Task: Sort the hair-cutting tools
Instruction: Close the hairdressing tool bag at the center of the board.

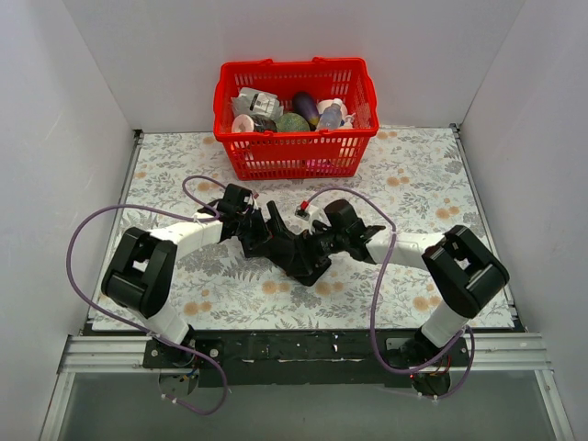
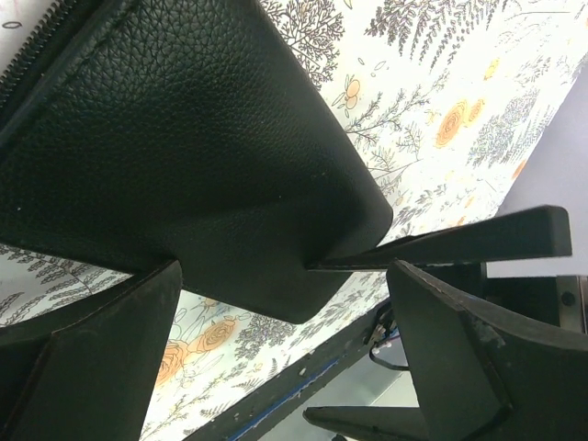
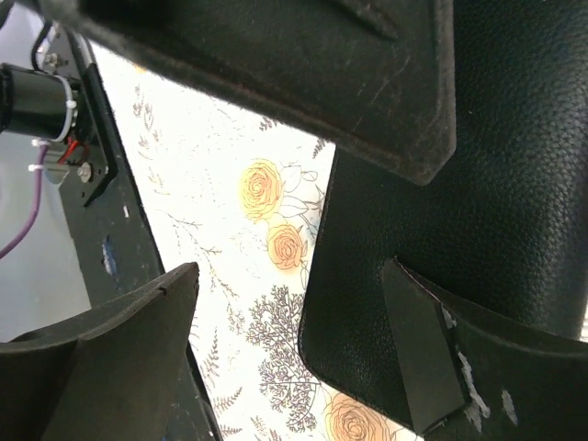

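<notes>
The scissors and the comb are hidden in every view. A flat black leather case [image 1: 310, 264] with a zip lies shut on the flowered mat in the middle of the table. Both grippers meet over it. My left gripper [image 1: 274, 241] is open, and a corner of the case [image 2: 184, 138] lies between its spread fingers [image 2: 110, 349]. My right gripper [image 1: 323, 241] is open too. One of its fingers [image 3: 418, 358] rests on the case [image 3: 514, 184] and the other stands over bare mat beside the case's edge. Neither gripper holds anything.
A red plastic basket [image 1: 296, 136] with bottles and packets stands at the back centre. The black front rail of the table [image 2: 276, 395] lies close to the case. White walls close off the left, right and back. Purple cables loop beside both arms.
</notes>
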`<action>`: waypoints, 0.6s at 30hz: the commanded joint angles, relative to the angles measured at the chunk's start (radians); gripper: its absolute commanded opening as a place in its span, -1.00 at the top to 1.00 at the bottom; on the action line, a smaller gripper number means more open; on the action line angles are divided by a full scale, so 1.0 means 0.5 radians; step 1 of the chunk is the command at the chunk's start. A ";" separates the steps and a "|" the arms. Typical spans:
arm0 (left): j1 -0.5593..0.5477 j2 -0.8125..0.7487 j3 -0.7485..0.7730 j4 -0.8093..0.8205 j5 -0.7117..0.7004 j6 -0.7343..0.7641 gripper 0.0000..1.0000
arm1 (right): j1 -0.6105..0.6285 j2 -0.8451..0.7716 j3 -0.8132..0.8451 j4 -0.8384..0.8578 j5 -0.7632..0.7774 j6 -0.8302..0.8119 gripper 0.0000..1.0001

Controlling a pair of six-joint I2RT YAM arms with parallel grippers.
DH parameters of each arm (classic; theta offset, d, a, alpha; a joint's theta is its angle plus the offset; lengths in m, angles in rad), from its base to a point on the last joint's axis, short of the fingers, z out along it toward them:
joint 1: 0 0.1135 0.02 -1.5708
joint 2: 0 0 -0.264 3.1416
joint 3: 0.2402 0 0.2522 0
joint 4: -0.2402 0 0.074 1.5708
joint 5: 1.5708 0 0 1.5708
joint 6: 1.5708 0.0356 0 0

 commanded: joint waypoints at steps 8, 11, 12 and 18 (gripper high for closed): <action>-0.033 0.205 -0.088 0.139 -0.099 0.087 -0.96 | 0.167 -0.590 -0.371 -0.305 0.641 0.597 -0.80; -0.033 0.205 -0.088 0.149 -0.083 0.084 -0.96 | 0.263 -0.700 -0.389 -0.284 0.709 0.705 -0.80; -0.036 0.205 -0.091 0.152 -0.077 0.087 -0.96 | 0.278 -0.731 -0.383 -0.262 0.734 0.751 -0.80; -0.033 0.192 -0.103 0.173 -0.040 0.075 -0.97 | 0.321 -0.652 -0.251 -0.216 0.881 1.045 -0.80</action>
